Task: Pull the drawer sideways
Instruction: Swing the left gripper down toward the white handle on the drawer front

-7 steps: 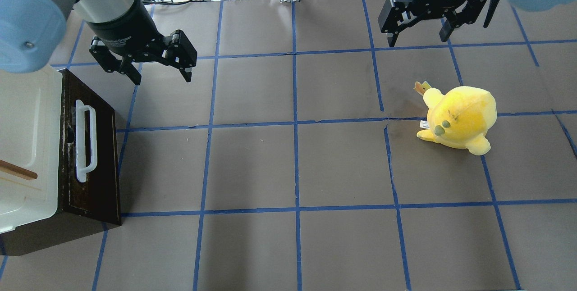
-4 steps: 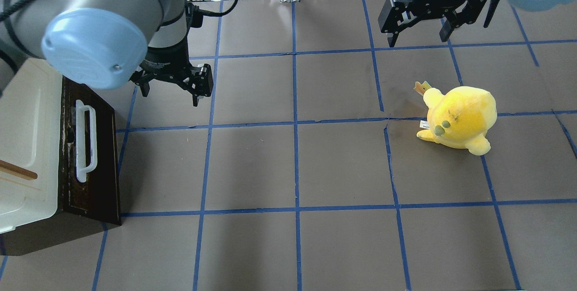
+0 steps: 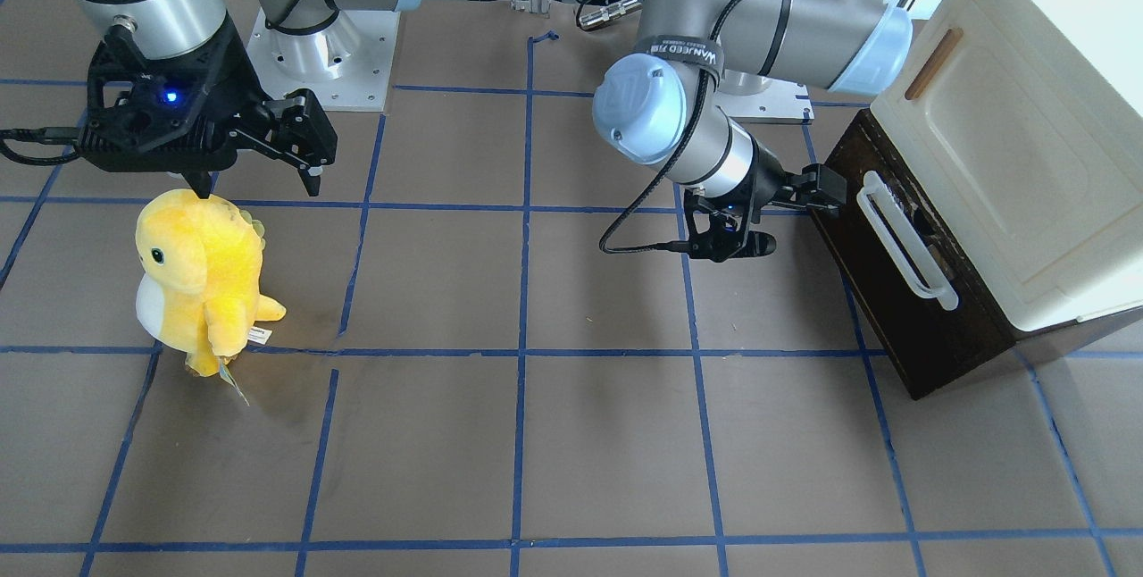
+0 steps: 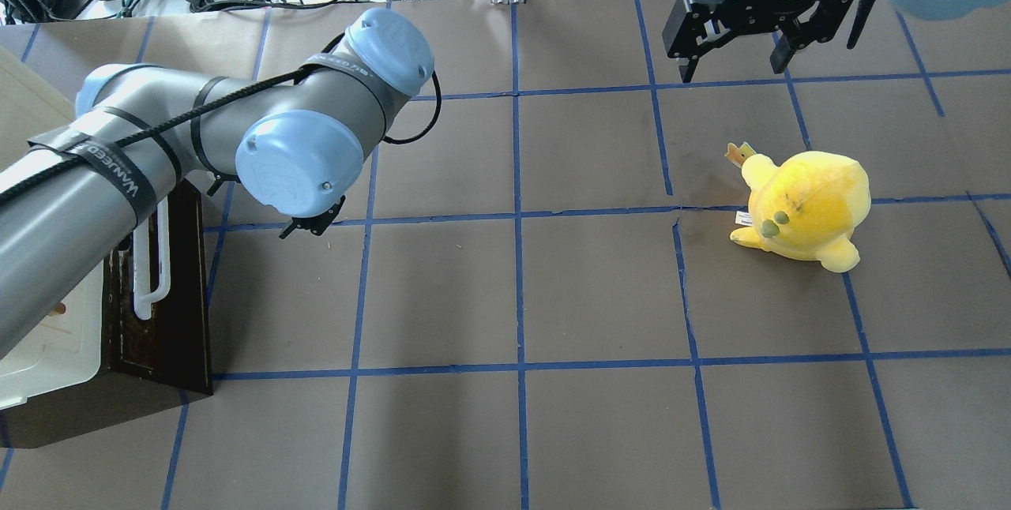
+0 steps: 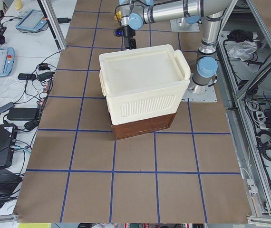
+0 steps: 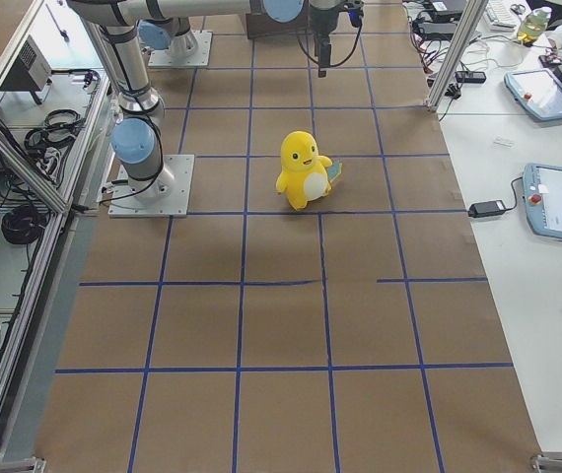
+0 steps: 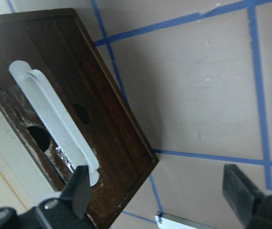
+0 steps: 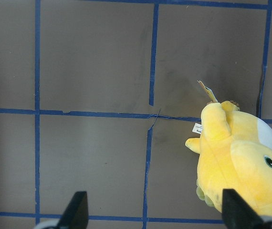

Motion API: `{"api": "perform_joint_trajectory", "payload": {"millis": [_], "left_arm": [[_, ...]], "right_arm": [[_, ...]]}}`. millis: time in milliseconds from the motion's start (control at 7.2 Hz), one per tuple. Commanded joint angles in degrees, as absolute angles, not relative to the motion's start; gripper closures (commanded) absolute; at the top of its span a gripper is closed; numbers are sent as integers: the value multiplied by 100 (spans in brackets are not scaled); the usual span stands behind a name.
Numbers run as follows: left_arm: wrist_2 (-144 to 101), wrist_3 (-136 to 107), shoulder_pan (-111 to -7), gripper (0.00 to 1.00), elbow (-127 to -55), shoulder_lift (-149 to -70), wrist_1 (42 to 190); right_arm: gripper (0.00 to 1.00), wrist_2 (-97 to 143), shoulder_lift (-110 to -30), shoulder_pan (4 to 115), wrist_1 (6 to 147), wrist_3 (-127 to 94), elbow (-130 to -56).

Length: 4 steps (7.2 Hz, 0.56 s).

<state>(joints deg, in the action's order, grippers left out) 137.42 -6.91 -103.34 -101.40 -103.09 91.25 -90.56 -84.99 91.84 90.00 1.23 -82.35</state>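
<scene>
- Where pushed in under the cream cabinet, at the end of the table on the robot's left: the drawer, dark brown front turned toward the table's middle.
- Along that front, lengthwise: white bar handle, standing proud of the wood.
- Behind the bar, in the wood: two round holes.
- Beside the bar's end that lies uppermost in the front-facing view: left gripper, well above the table, jaws spread wide, nothing between them.
- In the left wrist view: one finger overlapping the tip of the bar, the other over bare table past the drawer's edge. Impossible to tell whether it touches bar or wood.
- High on the cabinet's cream panel: small brown wooden handle.
- Well apart, in the robot's right half: right gripper, raised above the table, jaws open and empty.
- Near it, upright on the table: yellow plush toy, touched by neither gripper.
- Across the whole table: brown covering crossed by a blue tape grid.
</scene>
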Motion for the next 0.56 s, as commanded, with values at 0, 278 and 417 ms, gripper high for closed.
{"api": "perform_joint_trajectory", "payload": {"millis": [0, 278, 417], "left_arm": [[14973, -721, -10327, 0, -10589, -10651, 9123], [15335, -896, -10222, 0, -10661, -10915, 9123], [15633, -1288, -9908, 0, -10766, -11055, 9132]], "right_arm": [[0, -9053, -8499, 9185, 9000, 123, -8235], [0, -9053, -8499, 9185, 9000, 123, -8235], [0, -9061, -8499, 9185, 9000, 123, -8235]]}}
